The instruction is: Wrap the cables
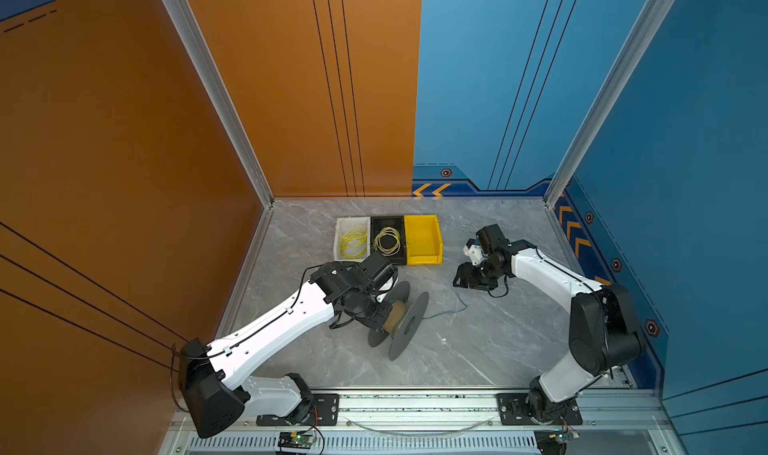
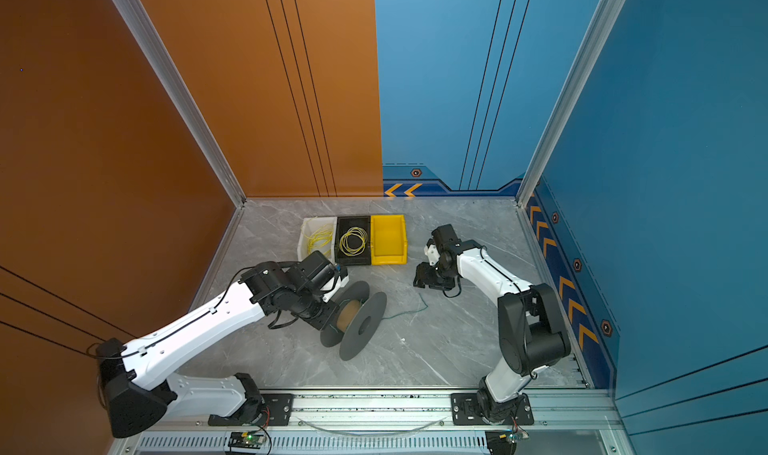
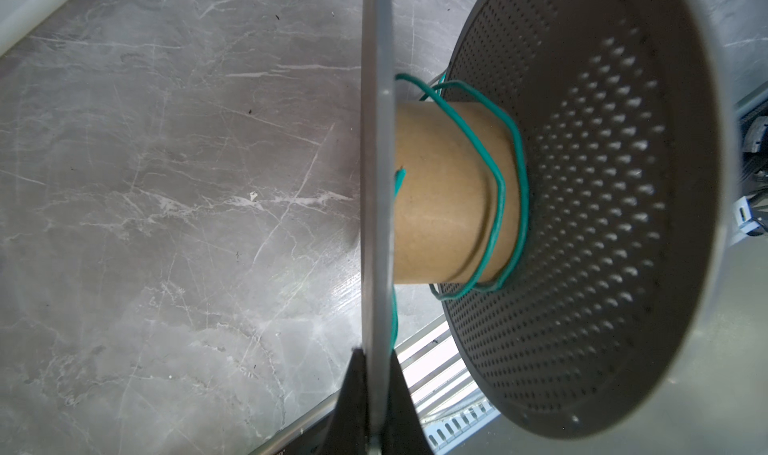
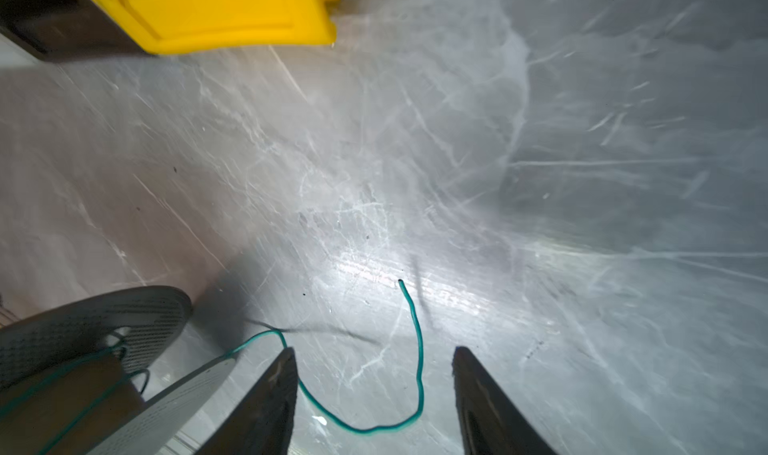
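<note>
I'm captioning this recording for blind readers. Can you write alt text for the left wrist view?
The left gripper is shut on the rim of a grey spool, seen close up. A teal-green wire loops loosely about twice around its brown cardboard core, over a grey marbled table.

A robot lab cell: aluminium frame (image 1: 214,87), printed wall panels (image 1: 104,141), rail-mounted arms (image 1: 266,332).

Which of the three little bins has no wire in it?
The yellow bin, at the right end of the row in both top views. The white bin and the black bin each hold yellow wire coils.
</note>
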{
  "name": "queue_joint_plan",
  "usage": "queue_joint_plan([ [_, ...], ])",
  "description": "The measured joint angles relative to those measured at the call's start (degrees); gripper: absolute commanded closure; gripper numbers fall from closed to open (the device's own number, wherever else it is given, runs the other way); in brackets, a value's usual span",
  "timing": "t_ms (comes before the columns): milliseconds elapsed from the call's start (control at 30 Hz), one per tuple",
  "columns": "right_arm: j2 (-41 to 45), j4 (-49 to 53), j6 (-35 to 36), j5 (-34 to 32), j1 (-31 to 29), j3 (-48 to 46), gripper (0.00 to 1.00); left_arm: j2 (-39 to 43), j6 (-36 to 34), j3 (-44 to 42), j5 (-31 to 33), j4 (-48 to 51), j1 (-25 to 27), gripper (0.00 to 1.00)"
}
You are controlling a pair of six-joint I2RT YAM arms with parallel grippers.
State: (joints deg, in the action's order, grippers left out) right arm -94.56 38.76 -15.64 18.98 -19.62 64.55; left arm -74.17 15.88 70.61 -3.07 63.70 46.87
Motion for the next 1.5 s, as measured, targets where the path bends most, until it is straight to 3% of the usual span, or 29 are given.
queue_joint_plan([
  [200,-1.88,-0.15,2.84,-7.45,-4.72,-0.04,0.42,-0.39,-0.46,0.39,-0.26,0.50,-0.42,1.00],
  [533,-5.49,-1.95,4.31,-14.32,-7.23,-0.70,0.50,-0.55,-0.70,0.50,-0.66,0.66,-1.14,1.00],
  [800,-7.06,-2.36,4.42,-18.03,-9.66,-1.55,0.63,-0.59,-1.09,0.50,-0.98,0.68,-1.90,1.00],
  [900,-7.98,-2.80,4.33,-19.30,-9.70,-1.62,0.74,-0.61,-1.22,0.50,-1.09,0.68,-1.92,1.00],
  [1067,-8.20,-3.61,4.28,-20.09,-9.88,-1.62,0.80,-0.63,-1.49,0.50,-1.09,0.70,-1.95,1.00],
  [1233,-8.79,-4.90,4.17,-20.85,-10.12,-1.22,0.98,-0.63,-1.51,0.50,-1.09,0.70,-1.95,1.00],
  [1500,-8.22,-6.43,3.80,-23.34,-10.10,-1.57,1.00,-0.39,-1.38,0.17,-1.09,0.66,-1.99,1.00],
])
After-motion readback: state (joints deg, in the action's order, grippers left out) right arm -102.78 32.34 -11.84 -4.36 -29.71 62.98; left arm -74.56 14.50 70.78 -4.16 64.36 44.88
